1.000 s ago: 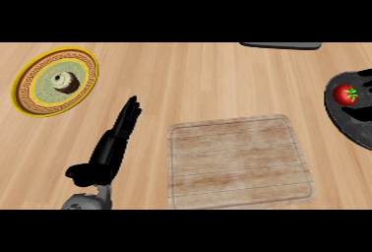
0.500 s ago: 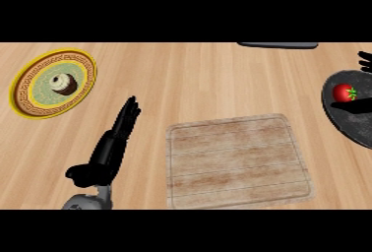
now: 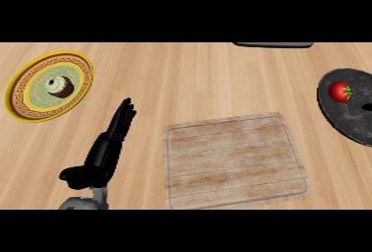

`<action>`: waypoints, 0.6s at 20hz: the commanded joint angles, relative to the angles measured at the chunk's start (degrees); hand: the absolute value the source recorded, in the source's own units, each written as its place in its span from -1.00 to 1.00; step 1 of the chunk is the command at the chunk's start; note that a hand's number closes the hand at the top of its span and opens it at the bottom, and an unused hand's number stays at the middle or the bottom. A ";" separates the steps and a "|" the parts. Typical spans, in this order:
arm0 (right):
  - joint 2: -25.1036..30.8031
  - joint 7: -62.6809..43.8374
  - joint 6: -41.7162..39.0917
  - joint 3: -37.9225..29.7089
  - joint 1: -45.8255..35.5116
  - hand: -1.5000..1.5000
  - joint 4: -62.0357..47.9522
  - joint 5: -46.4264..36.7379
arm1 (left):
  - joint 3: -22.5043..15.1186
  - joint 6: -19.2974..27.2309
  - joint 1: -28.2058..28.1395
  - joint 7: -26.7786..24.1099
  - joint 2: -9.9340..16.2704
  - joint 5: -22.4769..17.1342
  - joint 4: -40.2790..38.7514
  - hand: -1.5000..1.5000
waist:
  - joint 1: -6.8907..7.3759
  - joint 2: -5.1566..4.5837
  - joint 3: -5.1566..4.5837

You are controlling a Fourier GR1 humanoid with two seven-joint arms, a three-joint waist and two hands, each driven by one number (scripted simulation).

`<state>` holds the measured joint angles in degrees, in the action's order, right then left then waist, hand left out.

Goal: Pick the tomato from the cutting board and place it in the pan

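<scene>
The tomato [image 3: 339,91] lies in the dark pan [image 3: 352,123] at the right edge of the frame, in the pan's upper part, red with a small green stalk end turned toward the right. The cutting board [image 3: 236,167] in the lower middle of the frame carries nothing, so as things lie the placing looks done.

Judging by its look, the tomato should be light, smooth-skinned and a little slippery, soft enough to bruise if squeezed, and round enough to roll on a flat base. If it had to be taken again, the sensible hold would be across its widest part, fingers on one side and thumb on the other, clear of the stalk end (which gives nothing to hold).

The left robot hand [image 3: 109,147] rests in the lower left of the frame, fingers straight and together, pointing up the frame, holding nothing. A small dark shape shows at the right edge just below the tomato; it may be part of the right robot hand, but I cannot tell, nor how its fingers stand.

The worktop [image 3: 196,78] is pale wood, flat and level. A yellow-rimmed plate [image 3: 25,93] with a small cake [image 3: 58,87] on it sits at the upper left, well apart from the pan, and a dark object [image 3: 272,44] is cut off by the top edge.
</scene>
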<state>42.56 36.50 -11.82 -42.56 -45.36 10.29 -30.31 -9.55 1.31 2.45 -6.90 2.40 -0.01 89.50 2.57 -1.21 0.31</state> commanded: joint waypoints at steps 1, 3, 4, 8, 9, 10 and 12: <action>4.48 0.26 -10.62 -2.60 0.92 -1.00 -2.09 3.45 | 2.03 -0.66 1.20 1.21 1.17 -1.13 -0.34 0.00 | -0.76 0.28 -0.04; 7.50 2.41 -18.01 -2.42 3.52 -1.00 -2.78 3.59 | 0.78 -0.82 -2.74 0.21 1.27 -0.88 2.37 0.00 | -0.40 0.37 0.01; 7.80 4.63 -20.62 -2.03 5.38 -1.00 -2.87 3.33 | -0.57 0.63 -2.23 -3.29 -0.83 1.10 -1.76 0.00 | -0.93 0.10 0.03; 8.69 9.88 -26.21 -0.77 9.54 -1.00 -1.35 3.08 | -1.21 0.59 -2.16 0.05 -0.38 1.19 1.95 0.00 | -0.96 0.43 0.07; 8.20 11.81 -26.14 -1.18 10.60 -1.00 -0.96 3.65 | 0.48 0.90 -0.12 0.03 -0.48 0.48 -0.09 0.00 | -1.21 0.22 0.12; 8.06 11.31 -26.40 -0.73 10.16 -1.00 -0.42 3.63 | 0.30 1.44 -0.10 -0.80 -0.95 1.04 -0.87 0.00 | -1.21 0.34 0.05; 9.54 12.76 -28.67 0.12 12.32 -1.00 0.22 3.25 | 2.11 -0.72 1.40 4.28 1.51 -1.34 2.19 0.00 | -1.26 0.44 0.14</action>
<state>49.99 40.71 -29.73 -43.13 -36.50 9.99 -27.09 -9.03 1.88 2.39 -6.09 2.23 0.21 89.98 1.51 -0.88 0.39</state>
